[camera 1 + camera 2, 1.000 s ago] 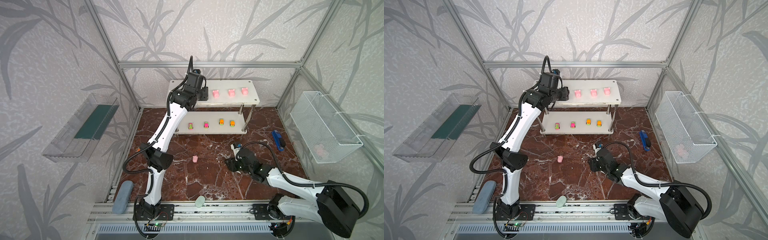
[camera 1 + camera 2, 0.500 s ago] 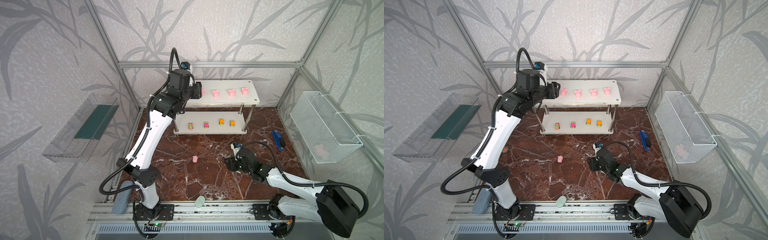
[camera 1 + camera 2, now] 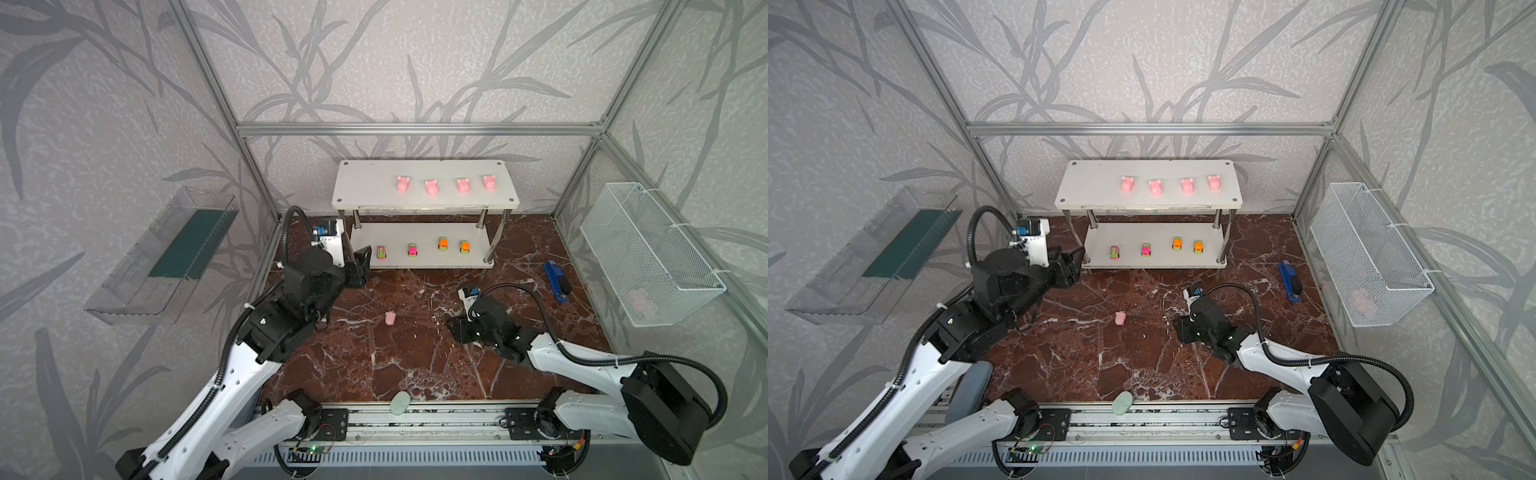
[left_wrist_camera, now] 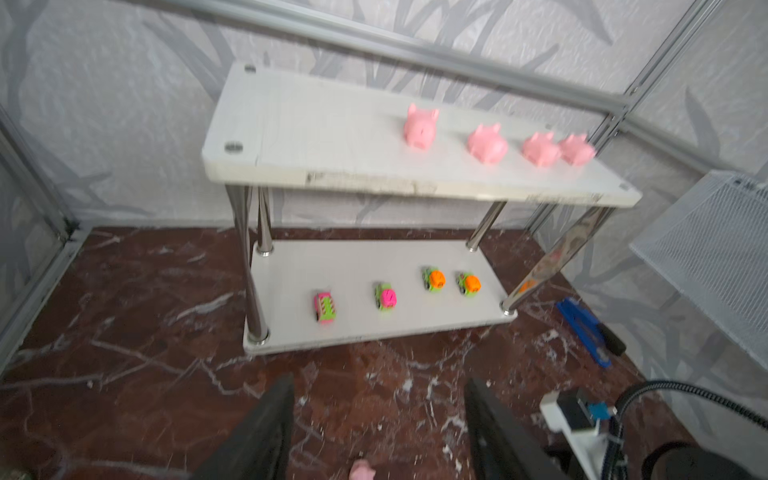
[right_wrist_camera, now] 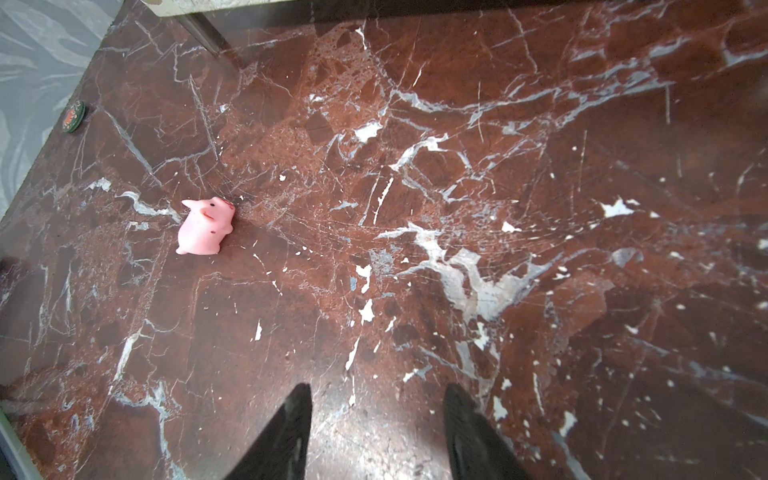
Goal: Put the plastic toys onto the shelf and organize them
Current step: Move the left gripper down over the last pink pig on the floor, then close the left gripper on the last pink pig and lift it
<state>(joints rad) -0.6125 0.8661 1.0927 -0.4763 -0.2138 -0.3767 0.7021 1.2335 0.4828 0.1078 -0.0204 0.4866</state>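
Now one pig [image 3: 390, 318] lies on its side on the tabletop [image 3: 415, 365], between the arms. Four pigs [image 3: 431, 187] line the shelf [image 3: 365, 187] top and four cars [image 3: 412, 249] the lower board. The left jaws stand wide, the right jaws narrower, both empty. Tipped as it is, that pig may slip from a pinch or land toppled, and a reach to the top board could knock the row. A second ago the left arm [image 3: 266, 332] was up at that board; it has pulled back. The right arm [image 3: 582, 365] is unmoved.
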